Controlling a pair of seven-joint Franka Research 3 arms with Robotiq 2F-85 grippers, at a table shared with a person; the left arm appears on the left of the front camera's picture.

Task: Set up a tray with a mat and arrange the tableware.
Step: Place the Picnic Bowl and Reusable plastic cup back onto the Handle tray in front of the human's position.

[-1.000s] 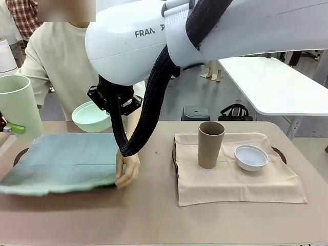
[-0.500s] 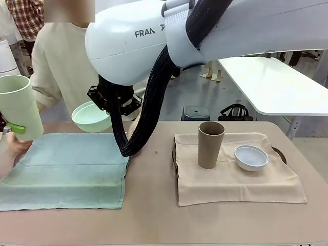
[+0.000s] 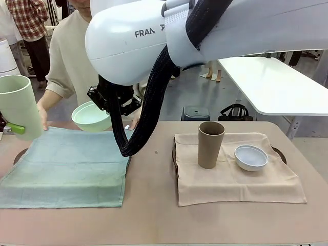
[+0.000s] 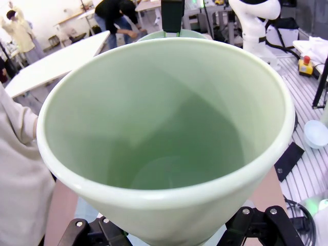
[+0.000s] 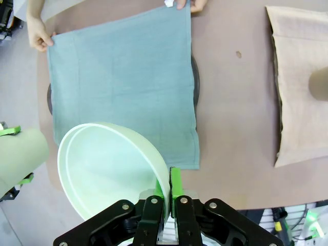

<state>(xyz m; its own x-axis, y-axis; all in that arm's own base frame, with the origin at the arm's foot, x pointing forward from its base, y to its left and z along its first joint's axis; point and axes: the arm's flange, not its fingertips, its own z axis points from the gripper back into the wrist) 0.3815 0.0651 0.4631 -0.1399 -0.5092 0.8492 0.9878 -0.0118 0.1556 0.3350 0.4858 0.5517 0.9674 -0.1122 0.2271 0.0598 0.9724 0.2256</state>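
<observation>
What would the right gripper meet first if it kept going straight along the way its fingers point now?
The right gripper, shut on the rim of the mint green bowl, points down at the table. Going on, the bowl would probably meet the green mat near its edge first, though depth is hard to judge.

Front across table; wrists close overhead
</observation>
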